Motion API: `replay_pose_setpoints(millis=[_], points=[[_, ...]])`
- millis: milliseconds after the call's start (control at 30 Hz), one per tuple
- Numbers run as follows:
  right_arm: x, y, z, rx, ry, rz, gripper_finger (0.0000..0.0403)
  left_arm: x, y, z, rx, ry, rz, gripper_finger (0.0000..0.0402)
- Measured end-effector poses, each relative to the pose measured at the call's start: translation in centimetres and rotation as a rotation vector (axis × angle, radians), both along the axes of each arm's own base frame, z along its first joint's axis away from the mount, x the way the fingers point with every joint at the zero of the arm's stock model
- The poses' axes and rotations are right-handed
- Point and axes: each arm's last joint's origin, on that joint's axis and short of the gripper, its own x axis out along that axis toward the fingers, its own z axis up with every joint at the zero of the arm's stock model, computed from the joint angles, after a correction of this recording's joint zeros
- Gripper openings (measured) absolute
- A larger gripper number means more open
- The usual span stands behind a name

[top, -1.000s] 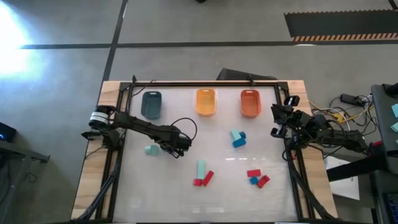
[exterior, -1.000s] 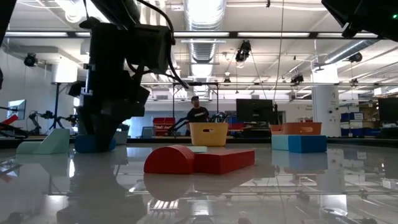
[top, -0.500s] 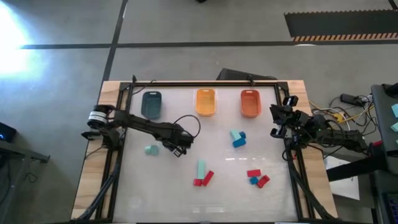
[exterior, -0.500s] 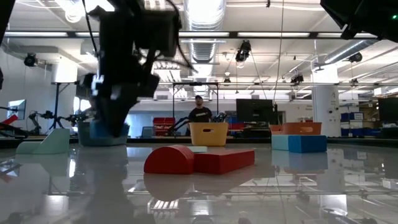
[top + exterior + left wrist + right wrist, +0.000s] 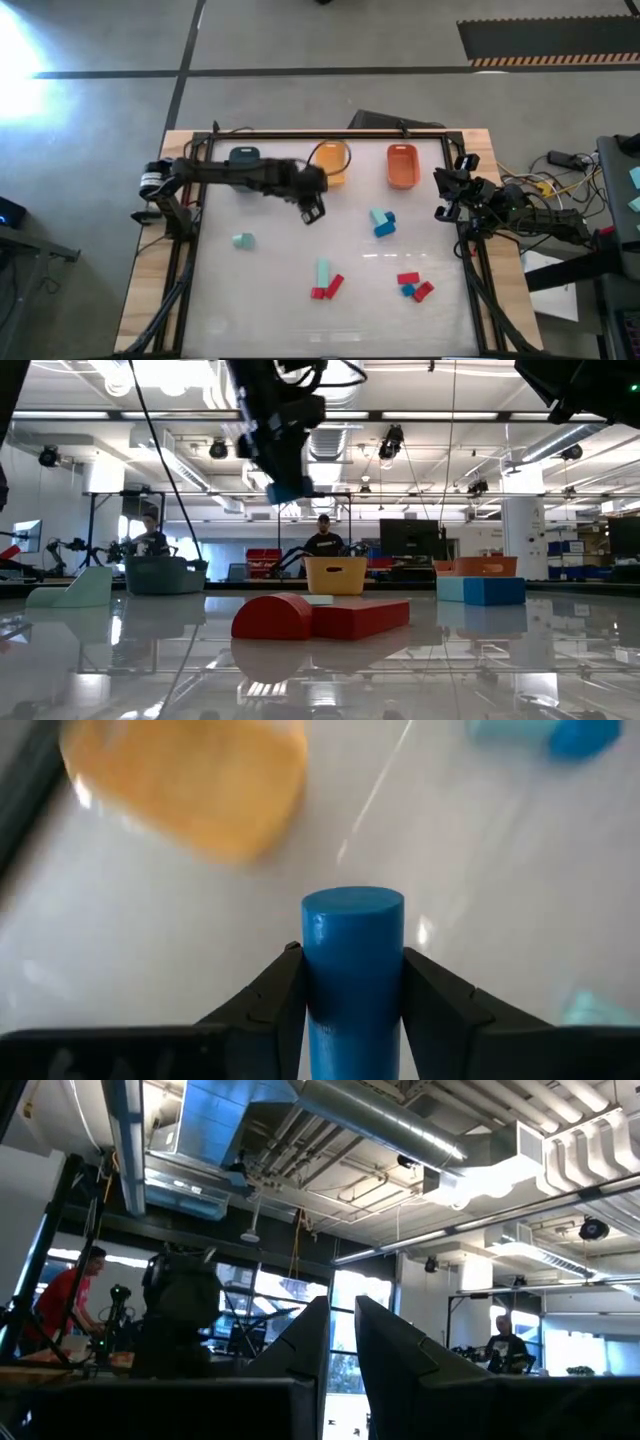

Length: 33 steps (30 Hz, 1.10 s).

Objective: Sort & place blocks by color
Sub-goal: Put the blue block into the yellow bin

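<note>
L gripper (image 5: 312, 205) hangs above the table just in front of the yellow-orange tray (image 5: 331, 163), fingers pinching a blue block (image 5: 353, 970) w/ a rounded end, clear of the surface. In the low view the block shows lifted high under the gripper. R gripper (image 5: 447, 196) waits at the table's R edge, fingers slightly apart, nothing held.

Other blocks on the table: 1 mint block (image 5: 242, 241) alone on the L side; a mint + blue pair (image 5: 381, 221) touching, mid-R, in front of the orange-red tray (image 5: 402, 166); a mint bar (image 5: 323, 271) w/ 2 red pieces (image 5: 330, 288) at its near end, centre-front; a cluster of red and blue bits (image 5: 413, 285) front-R. Dark teal tray (image 5: 243, 158) sits at back L, partly covered by the L arm. People show in the room beyond the table.
</note>
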Motion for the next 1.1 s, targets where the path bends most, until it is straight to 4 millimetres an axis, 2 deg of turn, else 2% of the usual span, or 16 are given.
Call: replay_pose_setpoints(millis=[133, 267, 400, 500, 733, 867, 967, 1100], points=[[0.0, 0.0, 0.0, 0.006, -0.001, -0.009, 0.0043, 0.9, 2.2, 1.3, 0.099, -0.099, -0.088, 0.0114], [0.0, -0.1, 0.0, 0.013, -0.001, -0.022, 0.0043, 1.4, 4.6, 1.7, 0.177, -0.182, -0.102, 0.0114], [0.0, -0.1, 0.0, 0.009, 0.000, -0.024, 0.0043, 2.0, 7.2, 1.6, 0.226, -0.252, -0.064, 0.0114], [0.0, -0.1, 0.0, 0.008, 0.000, -0.025, 0.0043, 2.8, 8.9, 0.9, 0.235, -0.314, -0.015, 0.0114], [-0.1, -0.1, 0.0, 0.007, -0.005, -0.025, 0.0043, 4.5, 11.8, -4.0, 0.163, -0.292, 0.119, 0.0114], [-0.1, -0.1, 0.0, 0.006, -0.005, -0.025, 0.0043, 5.2, 12.7, -7.1, 0.129, -0.235, 0.157, 0.0114], [-0.1, -0.1, 0.0, 0.006, -0.005, -0.025, 0.0043, 5.6, 12.9, -8.6, 0.119, -0.205, 0.171, 0.0114], [-0.1, -0.1, 0.0, 0.006, -0.005, -0.026, 0.0043, 5.8, 13.0, -9.5, 0.098, -0.199, 0.198, 0.0159]])
